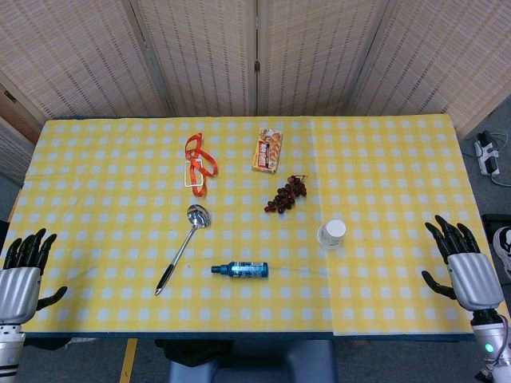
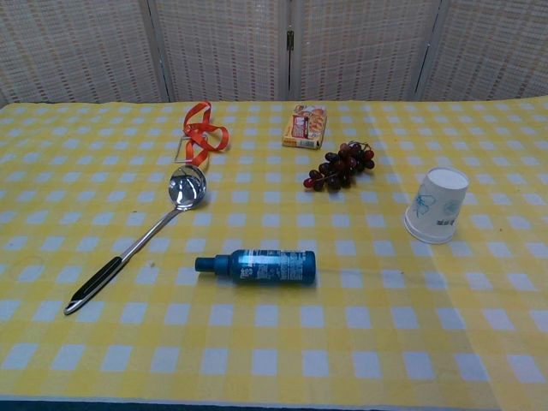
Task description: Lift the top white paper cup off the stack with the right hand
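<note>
A white paper cup stack [image 1: 331, 234] stands upside down on the yellow checked table [image 1: 112, 207], right of centre; in the chest view the cup stack [image 2: 437, 205] shows a faint blue print on its side. My right hand [image 1: 461, 263] hovers at the table's right edge, fingers spread and holding nothing, well to the right of the cups. At the left front corner my left hand [image 1: 22, 267] hovers open as well. Neither hand appears in the chest view.
A blue bottle [image 1: 241, 270] lies on its side near the front centre. A metal ladle [image 1: 182, 247] with a black handle lies left of it. Dark grapes [image 1: 286, 194], a snack pack [image 1: 267, 150] and an orange ribbon [image 1: 197, 163] sit further back.
</note>
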Action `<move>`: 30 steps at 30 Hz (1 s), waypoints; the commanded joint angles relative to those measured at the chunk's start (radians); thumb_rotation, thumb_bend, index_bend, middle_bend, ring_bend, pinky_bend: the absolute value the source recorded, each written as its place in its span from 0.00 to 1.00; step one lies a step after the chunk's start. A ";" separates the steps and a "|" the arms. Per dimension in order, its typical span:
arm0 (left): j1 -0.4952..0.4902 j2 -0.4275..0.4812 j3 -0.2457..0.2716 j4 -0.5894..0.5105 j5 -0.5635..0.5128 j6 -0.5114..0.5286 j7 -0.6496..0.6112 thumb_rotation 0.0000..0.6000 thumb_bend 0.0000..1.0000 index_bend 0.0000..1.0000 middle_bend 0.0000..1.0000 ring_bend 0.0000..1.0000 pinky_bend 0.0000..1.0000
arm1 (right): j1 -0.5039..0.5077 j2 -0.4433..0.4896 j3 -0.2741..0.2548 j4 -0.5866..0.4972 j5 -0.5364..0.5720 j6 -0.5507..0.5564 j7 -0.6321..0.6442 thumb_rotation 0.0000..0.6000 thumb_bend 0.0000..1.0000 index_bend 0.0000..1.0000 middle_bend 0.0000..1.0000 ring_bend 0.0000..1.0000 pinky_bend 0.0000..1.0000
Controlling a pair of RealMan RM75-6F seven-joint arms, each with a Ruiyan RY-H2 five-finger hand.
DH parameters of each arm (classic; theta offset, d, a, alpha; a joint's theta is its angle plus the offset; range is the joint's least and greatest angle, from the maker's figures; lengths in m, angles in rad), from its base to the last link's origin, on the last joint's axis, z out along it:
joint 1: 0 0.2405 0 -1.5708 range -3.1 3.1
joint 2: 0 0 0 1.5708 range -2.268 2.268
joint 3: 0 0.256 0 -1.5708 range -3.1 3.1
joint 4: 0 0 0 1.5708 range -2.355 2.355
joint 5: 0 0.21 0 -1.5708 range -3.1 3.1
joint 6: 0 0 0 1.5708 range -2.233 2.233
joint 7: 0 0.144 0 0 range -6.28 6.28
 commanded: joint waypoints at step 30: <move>0.001 -0.009 0.004 0.005 0.046 0.035 -0.018 1.00 0.21 0.00 0.00 0.00 0.00 | 0.215 -0.008 0.064 -0.066 0.069 -0.289 -0.070 1.00 0.33 0.17 0.05 0.12 0.09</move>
